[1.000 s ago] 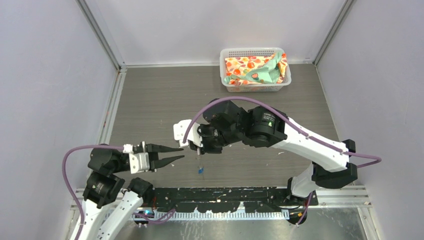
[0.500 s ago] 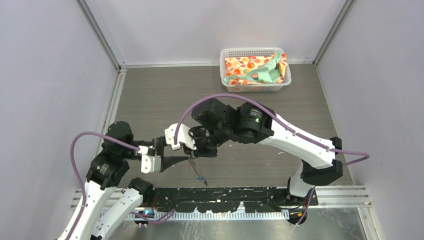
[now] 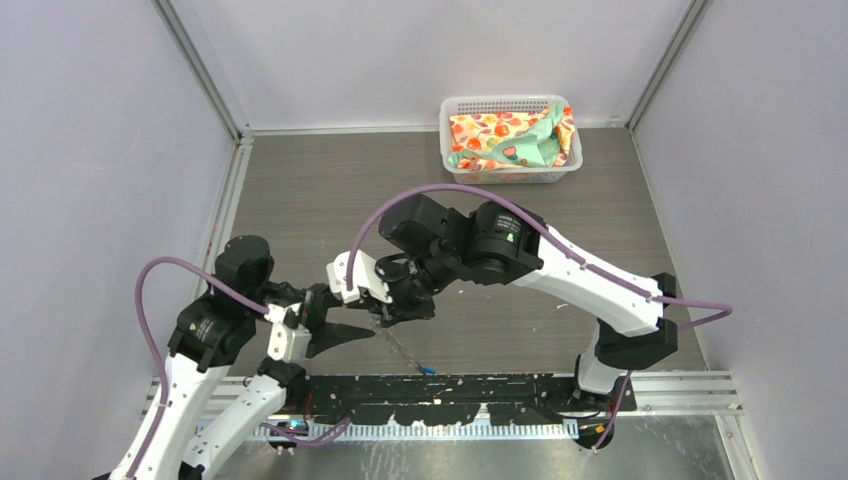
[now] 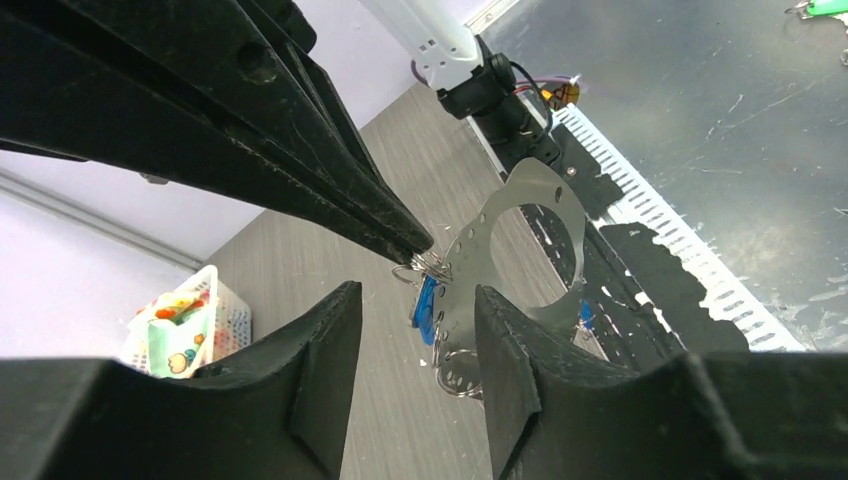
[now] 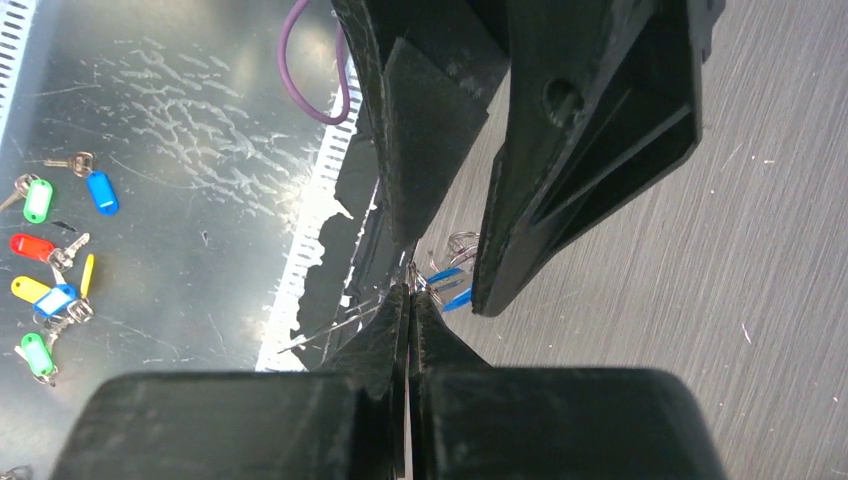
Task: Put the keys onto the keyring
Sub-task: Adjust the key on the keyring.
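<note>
Two grippers meet tip to tip. The right gripper (image 4: 413,243) is pinched tight on the small end of the keyring (image 4: 570,215), which hangs between the half-spread, empty fingers of the left gripper (image 4: 417,300). This thin metal loop looks light, stiff and slippery, likely to swing, so its flat rim seems the best hold. The blue keys (image 4: 427,308) dangle beside the pinch, tiny and light.

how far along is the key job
Done: the shut right gripper pinches the flat silvery metal keyring, a blue-headed key hanging beside it. In hand: the open left gripper straddles both. Left: whether each key is threaded on cannot be told, so threading may remain.
</note>
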Available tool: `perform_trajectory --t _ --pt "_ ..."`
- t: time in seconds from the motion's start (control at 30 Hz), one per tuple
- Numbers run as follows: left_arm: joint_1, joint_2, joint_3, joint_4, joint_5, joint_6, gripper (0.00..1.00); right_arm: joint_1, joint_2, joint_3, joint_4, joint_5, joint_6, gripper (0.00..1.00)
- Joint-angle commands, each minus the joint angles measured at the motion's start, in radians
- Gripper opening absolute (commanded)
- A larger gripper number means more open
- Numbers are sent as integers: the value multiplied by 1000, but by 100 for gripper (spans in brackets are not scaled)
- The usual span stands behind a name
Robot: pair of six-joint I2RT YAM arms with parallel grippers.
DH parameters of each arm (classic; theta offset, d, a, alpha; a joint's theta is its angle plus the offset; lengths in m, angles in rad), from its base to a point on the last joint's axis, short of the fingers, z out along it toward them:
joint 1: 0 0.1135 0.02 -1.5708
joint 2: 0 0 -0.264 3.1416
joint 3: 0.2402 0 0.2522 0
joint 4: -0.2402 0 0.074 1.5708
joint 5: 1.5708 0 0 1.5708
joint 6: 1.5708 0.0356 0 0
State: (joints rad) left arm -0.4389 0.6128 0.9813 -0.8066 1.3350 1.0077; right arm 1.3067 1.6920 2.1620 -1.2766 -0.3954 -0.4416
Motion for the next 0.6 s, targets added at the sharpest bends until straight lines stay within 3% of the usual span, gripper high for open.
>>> perform_trajectory --t 0.0,0.37,0.57 --pt "2 29 33 -26 58 57 46 -4 19 67 -3 -44 -3 1" --pt "1 25 46 -68 100 81 38 -16 39 94 -6 -27 3 1" --pt "2 9 26 -75 77 90 15 -26 24 92 2 -11 6 1"
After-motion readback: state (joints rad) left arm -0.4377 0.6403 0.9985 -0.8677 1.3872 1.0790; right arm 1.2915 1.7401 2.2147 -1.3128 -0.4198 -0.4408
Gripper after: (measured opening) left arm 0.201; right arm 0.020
